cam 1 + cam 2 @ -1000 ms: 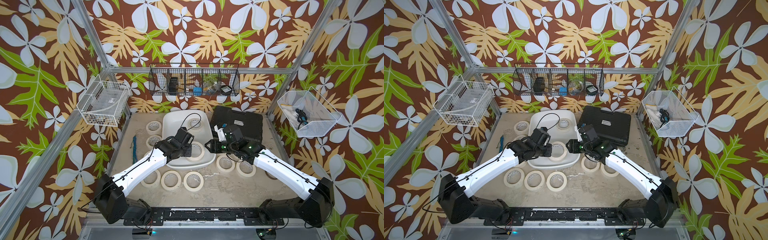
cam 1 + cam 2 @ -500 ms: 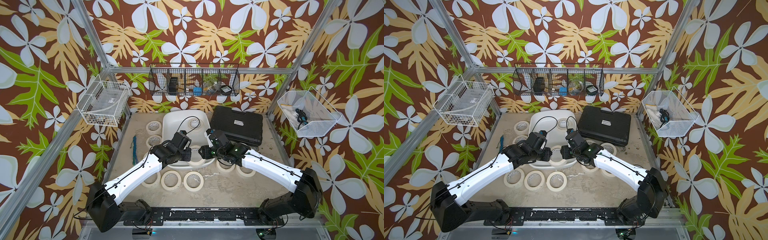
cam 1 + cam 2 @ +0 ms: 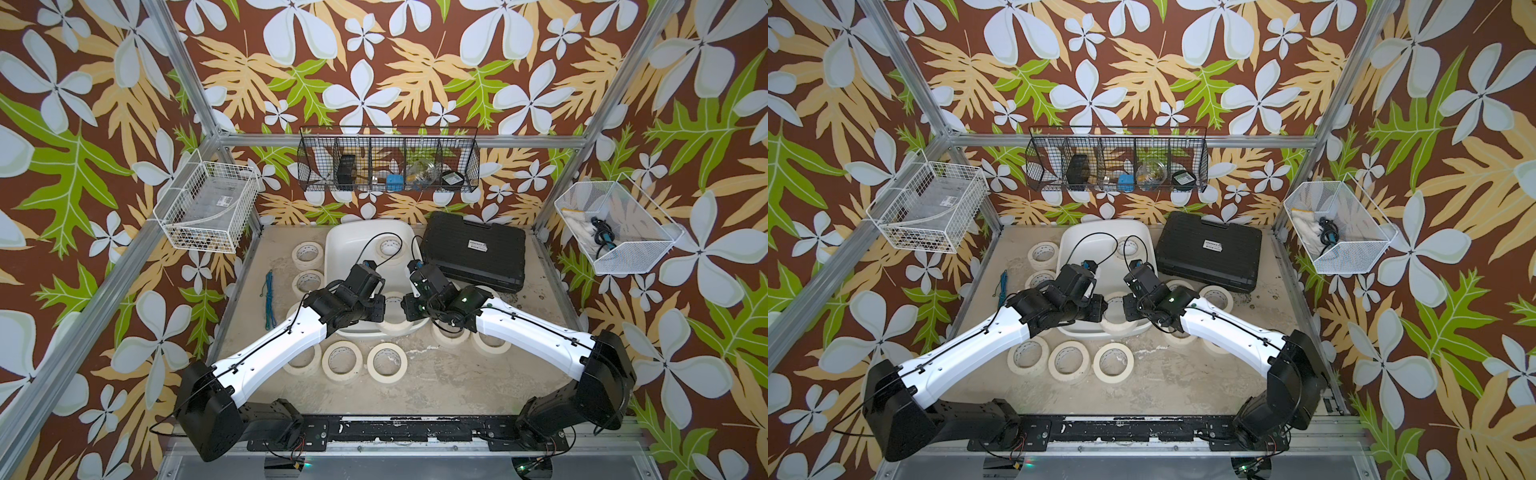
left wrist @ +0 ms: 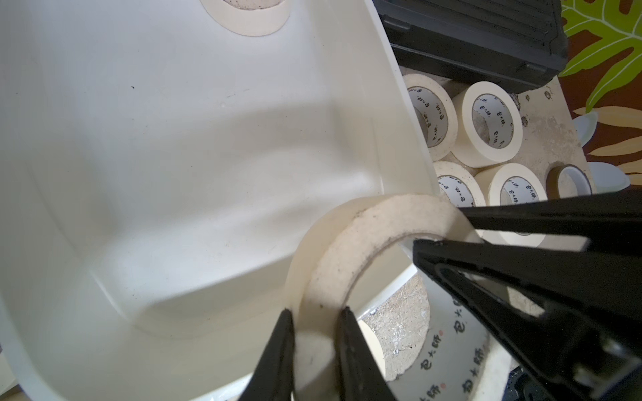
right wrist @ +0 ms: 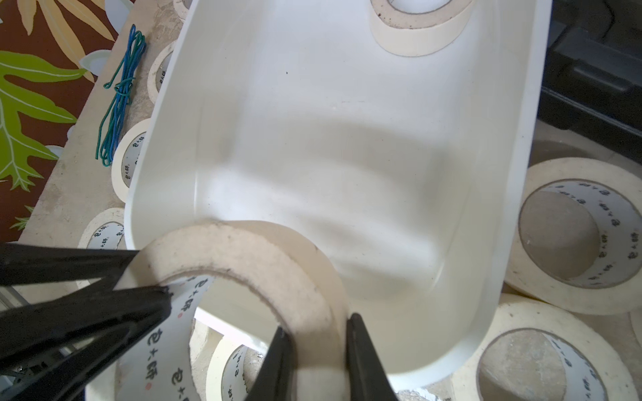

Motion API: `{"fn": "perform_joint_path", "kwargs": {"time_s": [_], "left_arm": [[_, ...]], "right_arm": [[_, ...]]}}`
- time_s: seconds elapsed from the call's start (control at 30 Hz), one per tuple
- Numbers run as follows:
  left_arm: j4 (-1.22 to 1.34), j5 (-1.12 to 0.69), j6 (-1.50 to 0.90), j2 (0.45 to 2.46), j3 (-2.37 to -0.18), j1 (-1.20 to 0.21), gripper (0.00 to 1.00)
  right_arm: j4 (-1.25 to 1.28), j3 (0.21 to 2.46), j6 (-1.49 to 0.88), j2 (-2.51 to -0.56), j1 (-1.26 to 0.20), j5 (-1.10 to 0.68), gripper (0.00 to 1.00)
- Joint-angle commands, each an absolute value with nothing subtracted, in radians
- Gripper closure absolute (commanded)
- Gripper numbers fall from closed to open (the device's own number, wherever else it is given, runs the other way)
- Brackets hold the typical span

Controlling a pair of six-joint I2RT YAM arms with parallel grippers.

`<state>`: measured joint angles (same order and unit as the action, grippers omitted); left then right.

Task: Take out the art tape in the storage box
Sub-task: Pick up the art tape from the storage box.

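One art tape roll [image 4: 347, 250] hangs over the near end of the white storage box [image 3: 340, 241], seen between the two wrists in both top views [image 3: 392, 300] [image 3: 1115, 303]. My left gripper [image 4: 316, 312] is shut on one side of the ring's wall. My right gripper [image 5: 314, 326] is shut on the opposite side of the same roll [image 5: 243, 250]. In the left wrist view the right gripper [image 4: 441, 232] reaches in across the ring. Another art tape roll [image 3: 390, 246] lies flat at the far end of the box.
Several tape rolls lie on the table around the box: in front [image 3: 343, 362] [image 3: 385, 360], left [image 3: 307, 253] and right [image 3: 490, 340]. A black hard case [image 3: 473, 253] sits just right of the box. A blue-green cord [image 3: 270, 299] lies at the left. Wire baskets hang on the walls.
The right arm swung left from the black case to the box's near end and its jaws closed on the roll. The left arm drew that roll back toward the near rim.
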<state>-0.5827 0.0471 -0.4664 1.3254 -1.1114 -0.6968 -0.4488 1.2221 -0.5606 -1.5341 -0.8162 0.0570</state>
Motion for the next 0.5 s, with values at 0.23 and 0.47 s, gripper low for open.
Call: {"fn": "perform_joint_path", "kwargs": {"time_s": [0.23, 0.47], "left_arm": [[-0.518, 0.04, -0.505, 1.233, -1.083, -0.693, 0.33], [-0.513, 0.069, -0.538, 1.164, -1.066, -0.659, 0.28]], "right_arm": [[-0.532, 1.228, -0.555, -1.44, -0.813, 0.139, 0.93], [-0.598, 1.134, -0.559, -1.303, -0.811, 0.156, 0.94]]}}
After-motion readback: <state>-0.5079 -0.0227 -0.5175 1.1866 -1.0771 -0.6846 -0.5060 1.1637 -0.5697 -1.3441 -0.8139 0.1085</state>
